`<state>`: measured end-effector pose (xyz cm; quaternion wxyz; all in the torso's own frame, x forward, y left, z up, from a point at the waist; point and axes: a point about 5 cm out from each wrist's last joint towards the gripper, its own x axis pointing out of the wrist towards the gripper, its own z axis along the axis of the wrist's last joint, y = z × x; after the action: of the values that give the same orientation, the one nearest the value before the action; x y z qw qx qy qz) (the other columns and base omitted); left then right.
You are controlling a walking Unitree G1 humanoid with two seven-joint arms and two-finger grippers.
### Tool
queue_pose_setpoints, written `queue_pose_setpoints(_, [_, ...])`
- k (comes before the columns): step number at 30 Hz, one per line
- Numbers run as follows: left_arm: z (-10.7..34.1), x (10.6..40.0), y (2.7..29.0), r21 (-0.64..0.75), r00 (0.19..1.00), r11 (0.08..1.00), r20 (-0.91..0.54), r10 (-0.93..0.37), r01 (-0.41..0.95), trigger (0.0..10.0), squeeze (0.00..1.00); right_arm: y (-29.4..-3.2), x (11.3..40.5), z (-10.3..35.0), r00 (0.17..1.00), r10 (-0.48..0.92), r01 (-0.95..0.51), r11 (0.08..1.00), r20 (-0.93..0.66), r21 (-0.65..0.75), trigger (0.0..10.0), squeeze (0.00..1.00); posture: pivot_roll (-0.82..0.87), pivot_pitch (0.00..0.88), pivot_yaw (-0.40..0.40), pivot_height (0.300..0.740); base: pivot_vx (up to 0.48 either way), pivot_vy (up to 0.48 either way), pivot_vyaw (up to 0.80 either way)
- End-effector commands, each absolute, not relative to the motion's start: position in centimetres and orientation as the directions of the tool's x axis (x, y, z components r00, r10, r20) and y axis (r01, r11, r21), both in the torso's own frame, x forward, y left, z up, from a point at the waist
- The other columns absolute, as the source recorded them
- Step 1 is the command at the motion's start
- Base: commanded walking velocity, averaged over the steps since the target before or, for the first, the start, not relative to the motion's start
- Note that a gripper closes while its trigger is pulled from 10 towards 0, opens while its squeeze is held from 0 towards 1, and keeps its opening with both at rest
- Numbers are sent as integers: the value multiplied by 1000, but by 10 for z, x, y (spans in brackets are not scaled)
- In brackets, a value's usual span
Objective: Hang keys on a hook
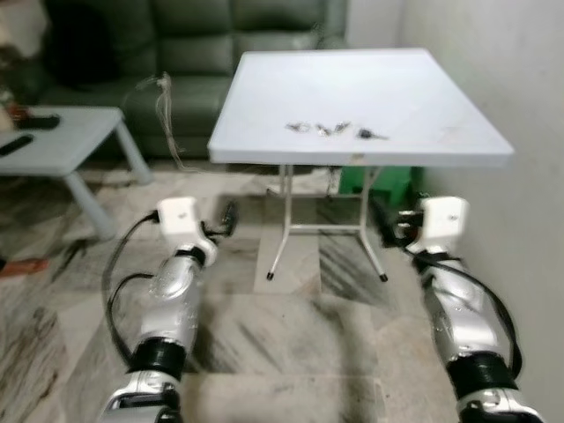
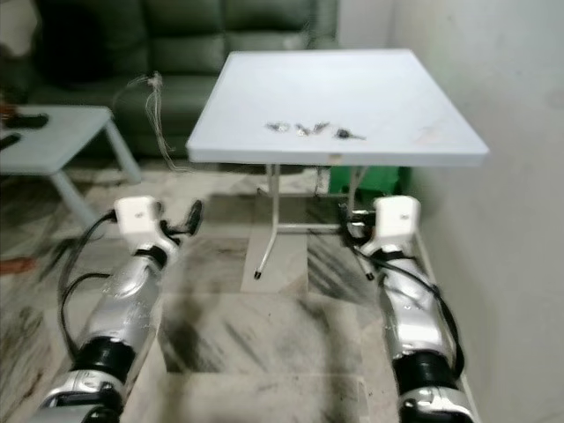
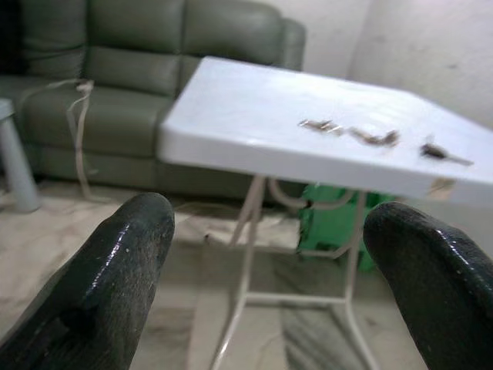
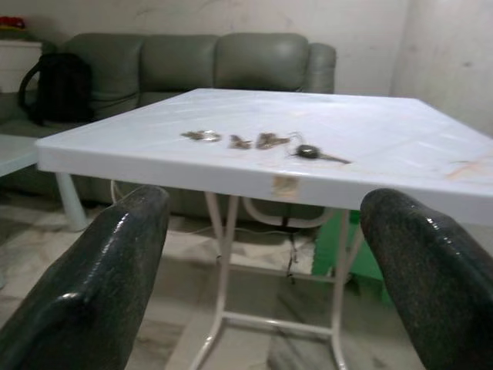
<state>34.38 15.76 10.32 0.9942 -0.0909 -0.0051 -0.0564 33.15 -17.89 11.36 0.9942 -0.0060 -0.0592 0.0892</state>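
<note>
White tabletop (image 1: 397, 79) by the wall w/ keys (image 1: 333, 129) untouched; left gripper (image 3: 269, 262) & right gripper (image 4: 262, 254) low, fingers spread, empty. Nothing done yet.

I'm seeing a white folding table (image 1: 423, 79) standing against the wall, a green leather sofa (image 1: 189, 40) sitting behind it, a low grey coffee table (image 1: 75, 132) standing left, and a green crate (image 4: 339, 258) resting beneath.

Before you stands a white folding table (image 1: 352, 97) on thin white metal legs, set on a marbled tile floor (image 1: 291, 335). Near its front edge, the keys (image 4: 262, 143) lie strung in a short row along the tabletop.
</note>
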Motion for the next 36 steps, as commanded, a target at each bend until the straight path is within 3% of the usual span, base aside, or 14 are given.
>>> queue_pose_setpoints(1, [108,345,147,-176,989,973,38,-143,148,10000,0,-189,330,116,981,150,-147,989,125,-30,10000,0,-79,0,-10,740,337,0,0])
queue_pose_setpoints(30, [105,343,147,-197,991,971,30,-130,133,10000,0,-189,329,115,980,165,-162,986,114,-37,10000,0,-77,0,-22,740,324,0,0])
queue_pose_setpoints(36, [104,343,147,-201,992,971,26,-127,130,10000,0,-189,329,116,980,166,-163,986,113,-37,10000,0,-76,0,-24,740,236,288,0])
